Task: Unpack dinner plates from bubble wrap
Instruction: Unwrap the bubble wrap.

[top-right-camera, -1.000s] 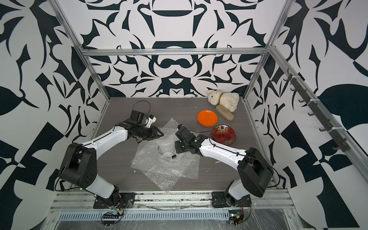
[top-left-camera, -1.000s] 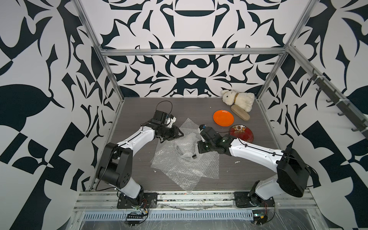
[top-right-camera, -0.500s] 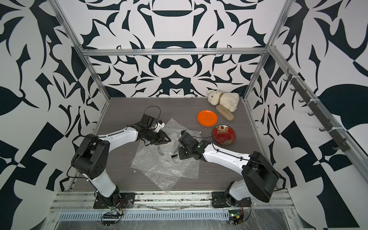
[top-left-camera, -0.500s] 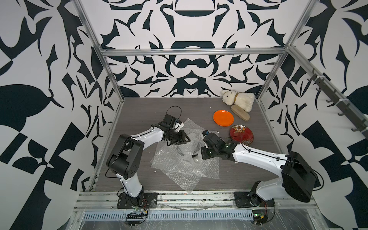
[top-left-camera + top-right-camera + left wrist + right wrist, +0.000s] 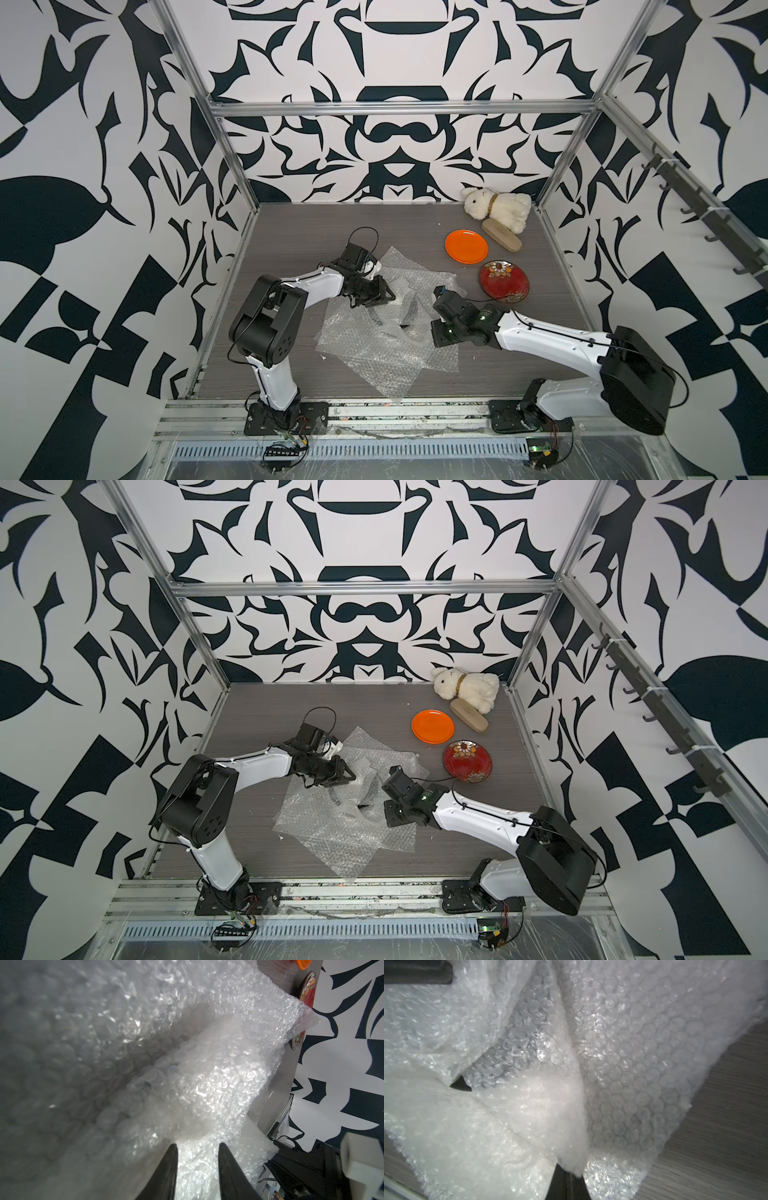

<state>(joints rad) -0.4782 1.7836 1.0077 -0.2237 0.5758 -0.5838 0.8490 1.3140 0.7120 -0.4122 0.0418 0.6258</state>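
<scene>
Crumpled clear bubble wrap (image 5: 374, 345) (image 5: 332, 825) lies mid-table. Dark curved edges of the black dinner plate (image 5: 409, 311) (image 5: 362, 803) show through its folds, and a black sliver (image 5: 460, 1084) shows in the right wrist view. My left gripper (image 5: 384, 293) (image 5: 347, 776) (image 5: 198, 1147) hovers at the wrap's far-left part, fingers apart, wrap (image 5: 207, 1088) in front of them. My right gripper (image 5: 430, 334) (image 5: 384, 812) (image 5: 566, 1169) is shut on a raised fold of wrap (image 5: 571, 1126). The orange plate (image 5: 466, 246) (image 5: 432, 726) and the floral red plate (image 5: 504, 281) (image 5: 467, 761) lie bare at the back right.
A white plush rabbit (image 5: 498, 205) and a tan oval brush (image 5: 501, 235) sit in the back right corner beside the orange plate. Aluminium frame posts and patterned walls close in the table on three sides. The arm bases stand on the front rail (image 5: 374, 415).
My left gripper has moved right and nearer, onto the wrap. My right gripper has pulled back toward the front with the fold of wrap in it.
</scene>
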